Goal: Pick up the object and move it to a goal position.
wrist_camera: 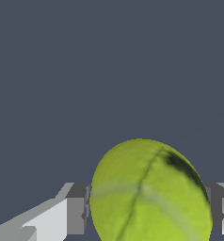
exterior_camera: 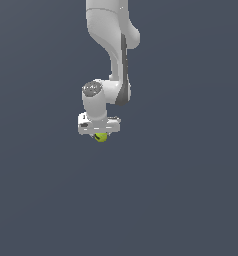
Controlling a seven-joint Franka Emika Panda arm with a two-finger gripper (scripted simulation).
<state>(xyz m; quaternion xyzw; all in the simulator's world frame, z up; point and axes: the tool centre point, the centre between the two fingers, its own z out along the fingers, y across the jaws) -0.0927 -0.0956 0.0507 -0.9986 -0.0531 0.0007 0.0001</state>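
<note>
Yellow-green and smooth, the ball [exterior_camera: 101, 136] sits directly under the white claw [exterior_camera: 99, 134], peeking out below the claw's flat body in the exterior view. Only its lower part shows there; the rest is hidden by the claw above it. It is much narrower than the claw's body.

In the wrist view the ball [wrist_camera: 149, 193] fills the space between the two fingers [wrist_camera: 76, 209]. One grey finger pad meets the ball's side, and the other finger [wrist_camera: 217, 207] stands close against the opposite side. The claw is closed down on the ball, with its jaws only as far apart as the ball is wide.

The ball's skin is matte with a faint pale band running across it, a thin dark seam curving along its length, and a darker smudge near the upper edge. In this close view its shape looks slightly oval.

The fingers are blocky, with flat grey faces and a white sloped housing behind one of them. The arm [exterior_camera: 113, 50] is glossy white, built of rounded segments with dark grey strips at the joints.

The background is a plain, even slate-blue desk [exterior_camera: 191, 190] with no visible texture; whether the ball touches it I cannot tell.
</note>
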